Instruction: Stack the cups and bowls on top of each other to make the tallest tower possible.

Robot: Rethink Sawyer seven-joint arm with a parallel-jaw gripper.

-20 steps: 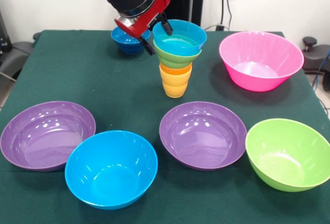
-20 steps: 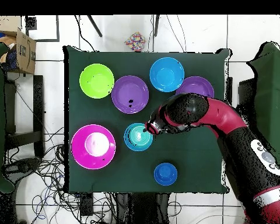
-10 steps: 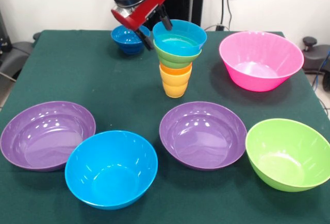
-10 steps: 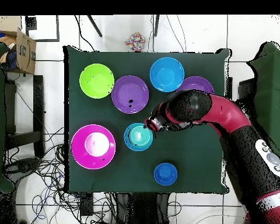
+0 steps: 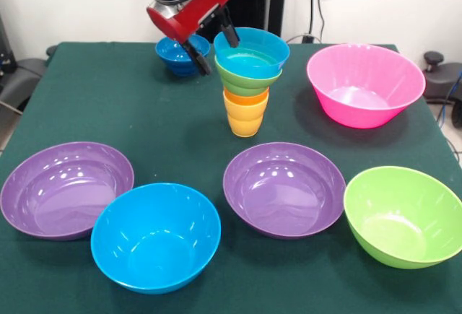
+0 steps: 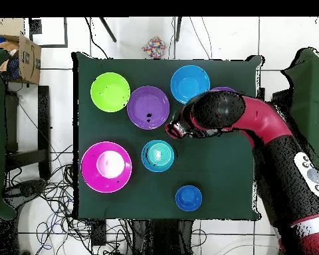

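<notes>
Tower unmoved, claw open, empty, risen and drawn off light blue bowl; now beside it

No readable text, labels, brand names, numbers or signs appear in either view. The brown cardboard box at the upper left corner of the overhead view carries a dark printed mark on its side, but it is too small and blurred to read. The glossy plastic bowls, ribbed cups, dark green tablecloth and the red and black robot arm show no legible markings.
</notes>
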